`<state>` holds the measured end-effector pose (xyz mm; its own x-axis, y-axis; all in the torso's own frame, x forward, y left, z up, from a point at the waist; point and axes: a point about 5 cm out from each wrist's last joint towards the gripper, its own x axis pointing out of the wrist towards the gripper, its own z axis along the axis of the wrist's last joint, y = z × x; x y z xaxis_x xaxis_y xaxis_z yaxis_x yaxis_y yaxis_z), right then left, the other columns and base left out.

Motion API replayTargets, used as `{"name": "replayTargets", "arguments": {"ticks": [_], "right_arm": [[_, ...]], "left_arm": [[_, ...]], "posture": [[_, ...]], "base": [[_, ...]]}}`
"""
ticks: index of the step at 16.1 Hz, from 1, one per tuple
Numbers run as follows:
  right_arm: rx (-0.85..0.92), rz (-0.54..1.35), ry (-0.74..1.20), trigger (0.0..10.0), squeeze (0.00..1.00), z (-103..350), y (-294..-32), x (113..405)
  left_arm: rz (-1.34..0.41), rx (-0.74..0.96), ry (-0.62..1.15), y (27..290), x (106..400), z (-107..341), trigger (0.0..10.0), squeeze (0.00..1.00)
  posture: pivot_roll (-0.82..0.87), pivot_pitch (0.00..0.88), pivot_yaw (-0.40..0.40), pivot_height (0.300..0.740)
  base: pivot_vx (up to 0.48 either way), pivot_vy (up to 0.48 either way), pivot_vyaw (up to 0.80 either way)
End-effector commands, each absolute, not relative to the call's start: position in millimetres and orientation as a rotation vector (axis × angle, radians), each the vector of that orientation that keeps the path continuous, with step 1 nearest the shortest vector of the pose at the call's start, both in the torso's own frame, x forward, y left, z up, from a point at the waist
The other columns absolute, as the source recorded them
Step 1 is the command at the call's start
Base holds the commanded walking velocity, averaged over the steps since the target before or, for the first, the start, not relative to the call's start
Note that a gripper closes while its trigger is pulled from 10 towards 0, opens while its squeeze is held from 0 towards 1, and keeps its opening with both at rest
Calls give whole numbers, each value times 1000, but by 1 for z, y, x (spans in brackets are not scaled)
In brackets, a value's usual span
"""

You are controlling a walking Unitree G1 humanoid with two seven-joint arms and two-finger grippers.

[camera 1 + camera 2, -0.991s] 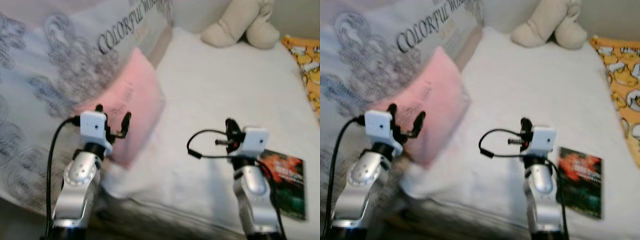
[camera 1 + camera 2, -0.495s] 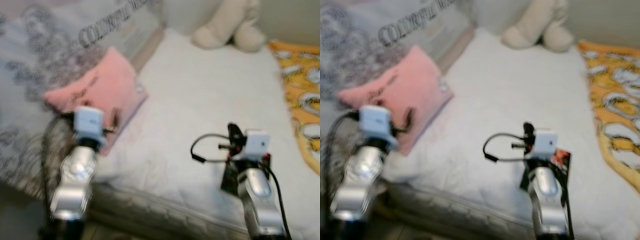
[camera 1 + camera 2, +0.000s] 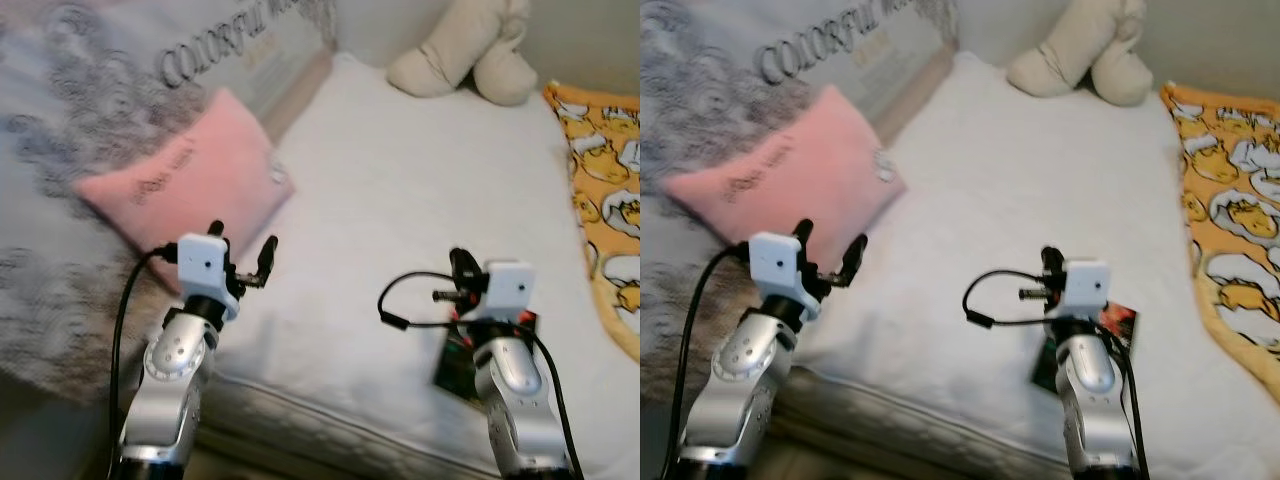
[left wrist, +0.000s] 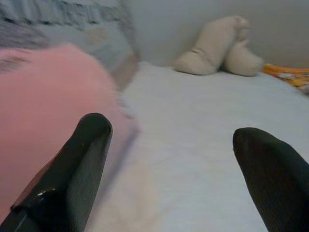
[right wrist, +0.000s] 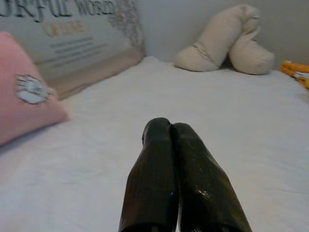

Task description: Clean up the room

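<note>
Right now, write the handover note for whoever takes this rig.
Left gripper: open, empty, raised over the bed's near edge beside the pink pillow.
Right gripper: shut, empty, raised over the white bed.
Book: lying on the bed near the front edge, mostly hidden behind the right arm.
Plush toy: at the far end of the bed.
Done: pink pillow shifted, nothing held that I can tell.
Left: book, pillow, toy.

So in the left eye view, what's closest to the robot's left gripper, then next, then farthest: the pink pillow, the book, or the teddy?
From the left gripper:
1. Pink pillow, just beyond it, on the left.
2. Book, across the bed, under the right arm.
3. Teddy, far at the head of the bed.
</note>
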<state>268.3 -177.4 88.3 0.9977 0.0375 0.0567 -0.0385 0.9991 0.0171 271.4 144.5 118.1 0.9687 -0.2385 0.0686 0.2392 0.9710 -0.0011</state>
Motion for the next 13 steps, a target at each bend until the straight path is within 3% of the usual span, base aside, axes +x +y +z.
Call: {"name": "replayTargets", "arguments": {"ticks": [1,3,5,12,13], "right_arm": [[12,22,-66,10000,0,92,-182,268],[9,23,-63,10000,0,91,-181,267],[-5,31,-57,10000,0,90,-180,265],[-13,41,-35,10000,0,87,-179,262],[-27,55,-14,10000,0,84,-177,263]], "left_arm": [[-277,-20,-96,137,272,124,10000,0],[-312,-6,-115,134,271,127,10000,0],[-293,19,-97,136,277,126,10000,0],[-283,16,-76,139,276,123,10000,0],[-280,19,-78,139,276,124,10000,0]], "posture": [[45,0,-38,740],[42,0,-35,740],[39,0,-41,740],[42,0,-44,740],[46,0,-43,740]], "base": [[0,-431,0],[126,-414,0],[0,0,0],[0,0,-776],[0,0,0]]}}
